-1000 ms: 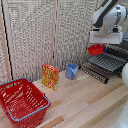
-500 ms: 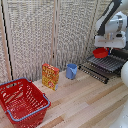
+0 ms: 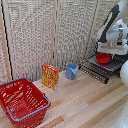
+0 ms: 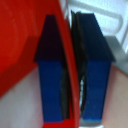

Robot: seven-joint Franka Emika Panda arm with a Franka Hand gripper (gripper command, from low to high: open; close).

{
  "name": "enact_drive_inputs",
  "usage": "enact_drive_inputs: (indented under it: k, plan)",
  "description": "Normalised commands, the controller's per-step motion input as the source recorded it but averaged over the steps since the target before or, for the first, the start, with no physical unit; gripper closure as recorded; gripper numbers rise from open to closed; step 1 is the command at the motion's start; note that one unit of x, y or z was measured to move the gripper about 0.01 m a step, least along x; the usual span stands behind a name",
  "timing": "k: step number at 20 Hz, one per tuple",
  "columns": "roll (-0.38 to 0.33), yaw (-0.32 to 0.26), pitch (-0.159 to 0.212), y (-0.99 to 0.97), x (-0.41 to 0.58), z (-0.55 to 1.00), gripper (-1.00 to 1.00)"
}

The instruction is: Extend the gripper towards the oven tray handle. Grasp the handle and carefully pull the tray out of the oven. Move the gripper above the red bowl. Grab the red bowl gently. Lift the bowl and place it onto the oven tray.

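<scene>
Gripper [image 4: 71, 75] is clamped on the rim of the red bowl [image 3: 103, 58]: in the wrist view the two dark blue fingers [image 4: 52, 75] sit nearly together with the thin red wall pinched between them, one pad inside the bowl, one outside. Bowl hangs directly under the gripper, over the oven tray [image 3: 99, 68], which is pulled out in front of the oven [image 3: 120, 61]. Can't tell whether the bowl touches the bars. Off to the exterior view's left of the gripper, well apart: blue cup [image 3: 71, 71], snack box [image 3: 50, 76], red basket [image 3: 21, 101].
</scene>
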Motion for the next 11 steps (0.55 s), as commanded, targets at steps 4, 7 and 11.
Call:
enact_drive_inputs:
  k: [4,7,11]
  plan:
    - [0.000,-0.036,-0.001,0.00,0.063,0.16,-1.00]
    - [-0.006,-0.092,0.043,0.06,0.171,0.50,-1.00]
    - [-0.032,-0.126,0.106,0.12,0.190,0.69,-1.00]
